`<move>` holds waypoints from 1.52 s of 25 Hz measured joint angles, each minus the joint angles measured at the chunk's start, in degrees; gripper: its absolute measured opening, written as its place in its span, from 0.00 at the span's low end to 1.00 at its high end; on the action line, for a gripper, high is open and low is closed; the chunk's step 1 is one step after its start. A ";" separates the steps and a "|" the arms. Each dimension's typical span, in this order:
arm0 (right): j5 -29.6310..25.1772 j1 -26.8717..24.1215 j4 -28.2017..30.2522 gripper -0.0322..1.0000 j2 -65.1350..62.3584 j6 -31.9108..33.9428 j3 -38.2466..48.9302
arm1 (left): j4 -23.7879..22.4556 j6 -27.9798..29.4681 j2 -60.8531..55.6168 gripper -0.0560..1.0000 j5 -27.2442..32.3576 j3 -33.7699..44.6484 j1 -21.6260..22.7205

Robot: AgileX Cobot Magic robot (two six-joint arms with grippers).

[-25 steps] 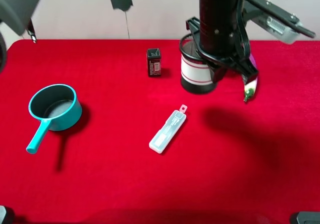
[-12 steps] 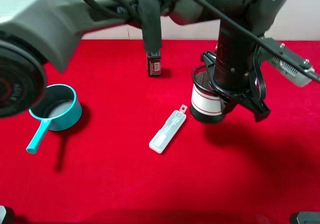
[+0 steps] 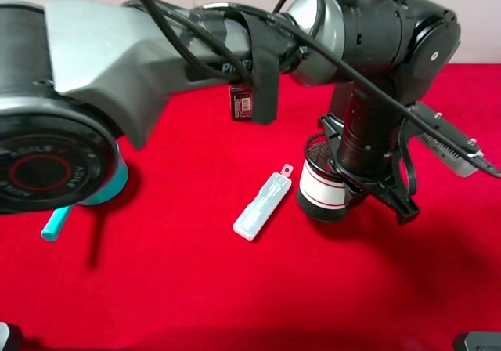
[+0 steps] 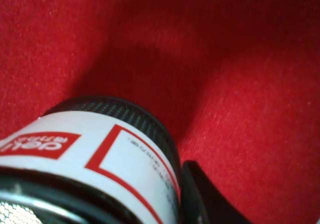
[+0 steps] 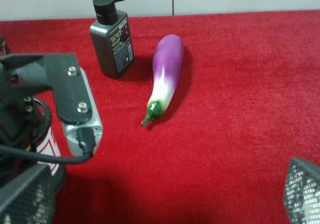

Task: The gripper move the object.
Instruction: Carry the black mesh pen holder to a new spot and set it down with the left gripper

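The object, a round black mesh cup (image 3: 321, 188) with a white label band edged in red, is tilted in the middle right of the red table. My left gripper (image 3: 348, 175) reaches across from the left and is shut on its rim. In the left wrist view the cup (image 4: 90, 154) fills the near side, with one dark finger (image 4: 200, 199) against its wall. I cannot tell whether the cup touches the cloth. My right gripper (image 5: 162, 201) is open and empty. Its mesh-textured fingertips (image 5: 25, 199) show at the frame's corners.
A clear plastic case (image 3: 262, 206) lies just left of the cup. A small black box (image 3: 241, 100) stands behind. The teal saucepan (image 3: 55, 224) is mostly hidden by the left arm. A purple eggplant (image 5: 165, 76) and a dark pump bottle (image 5: 112, 39) show in the right wrist view.
My left gripper has carried the cup from the back of the table towards the front, down beside the clear case. The left arm has swung in and now covers much of the view.
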State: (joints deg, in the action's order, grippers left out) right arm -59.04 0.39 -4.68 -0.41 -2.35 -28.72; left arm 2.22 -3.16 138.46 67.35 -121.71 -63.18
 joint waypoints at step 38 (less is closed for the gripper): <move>0.00 0.00 0.00 0.70 0.00 0.00 0.00 | 0.05 0.15 1.76 0.69 0.00 -0.64 -0.06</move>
State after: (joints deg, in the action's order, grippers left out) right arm -59.04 0.39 -4.68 -0.41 -2.35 -28.72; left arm 2.27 -3.01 140.22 67.35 -122.34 -63.24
